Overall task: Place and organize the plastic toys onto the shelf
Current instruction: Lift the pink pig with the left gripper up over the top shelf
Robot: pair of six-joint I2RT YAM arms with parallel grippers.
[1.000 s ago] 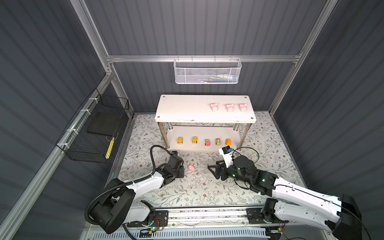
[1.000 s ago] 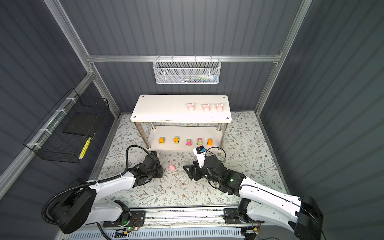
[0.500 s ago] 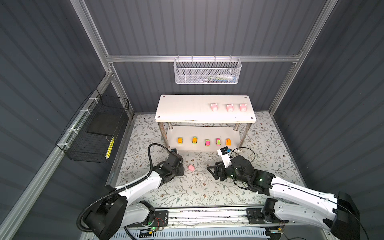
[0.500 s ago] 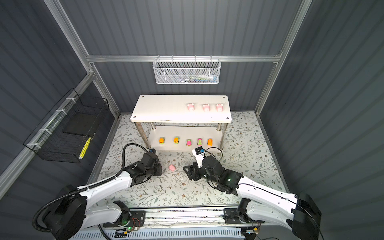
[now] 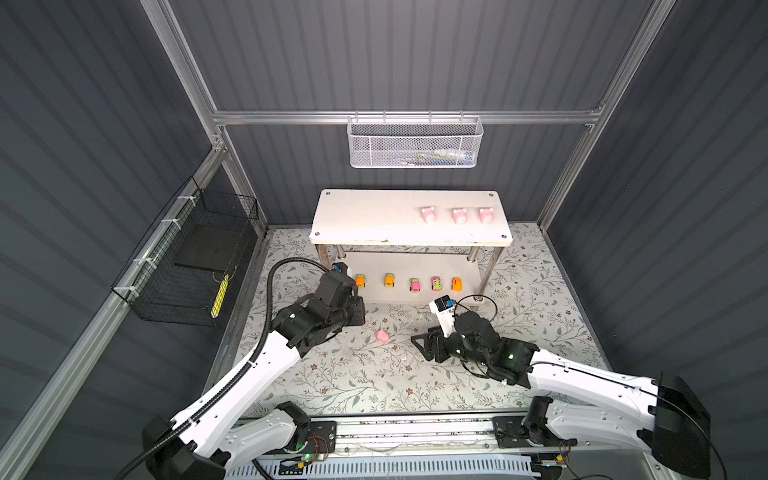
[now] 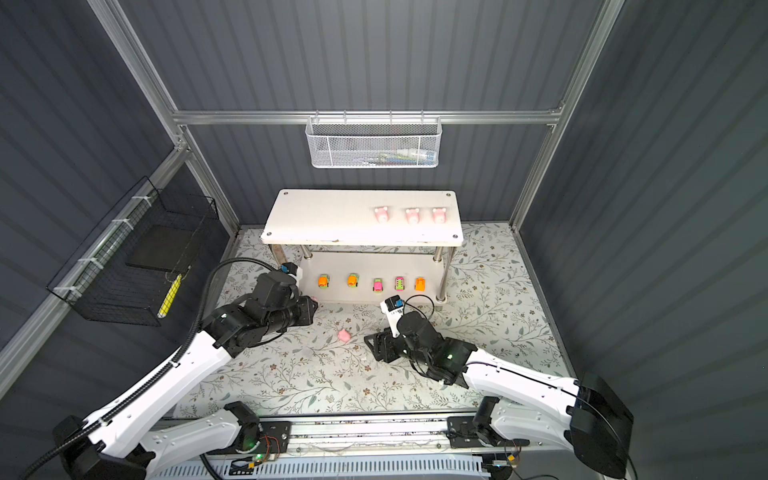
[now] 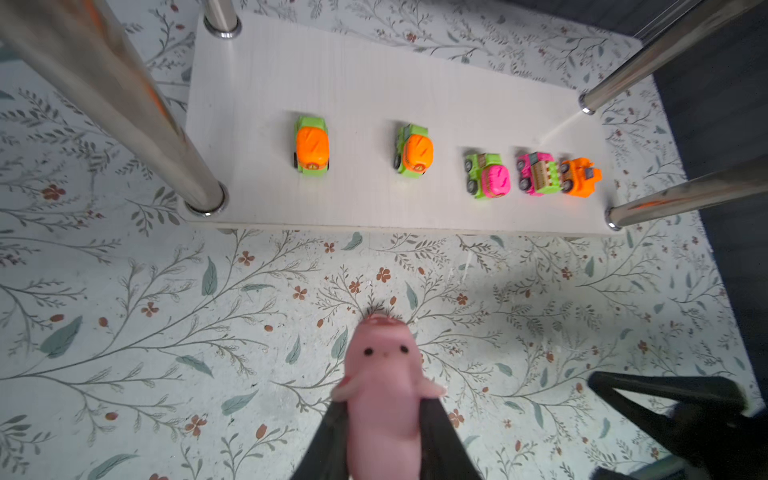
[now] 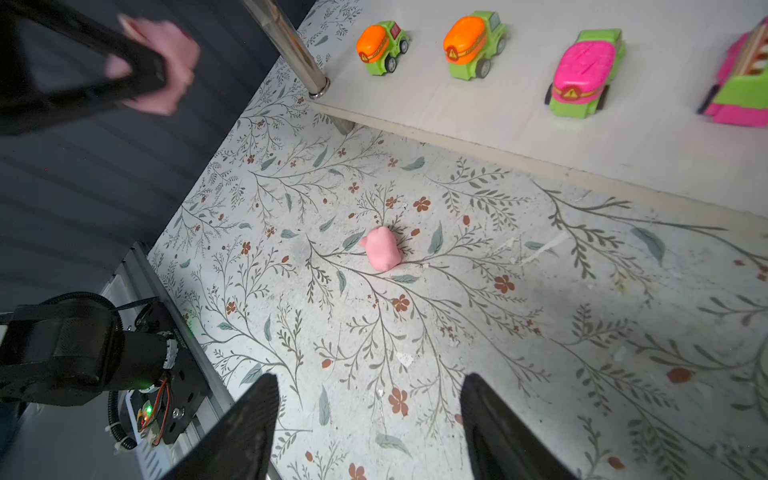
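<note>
My left gripper [image 7: 384, 405] is shut on a pale pink pig [image 7: 382, 374], held above the floral mat just in front of the shelf's left front leg [image 7: 158, 124]. The shelf [image 5: 365, 220] carries three pigs [image 5: 459, 216] on its upper board's right half. Several little cars [image 5: 389, 279] stand in a row on the lower board [image 7: 374, 83]. Another pink pig [image 5: 382, 335] lies on the mat between the arms. My right gripper [image 8: 370, 382] is open and empty, well above the mat, to the right of that pig [image 8: 380, 249].
A white mesh basket [image 5: 415, 143] hangs on the back wall above the shelf. A black wire basket [image 5: 187, 266] hangs on the left wall. The shelf's shiny legs [image 5: 484, 278] stand at its corners. The arms' base rail [image 5: 407, 432] runs along the front edge.
My left gripper has risen and moved toward the shelf with the pig in it. The right gripper has barely moved. The pig on the mat lies where it was.
</note>
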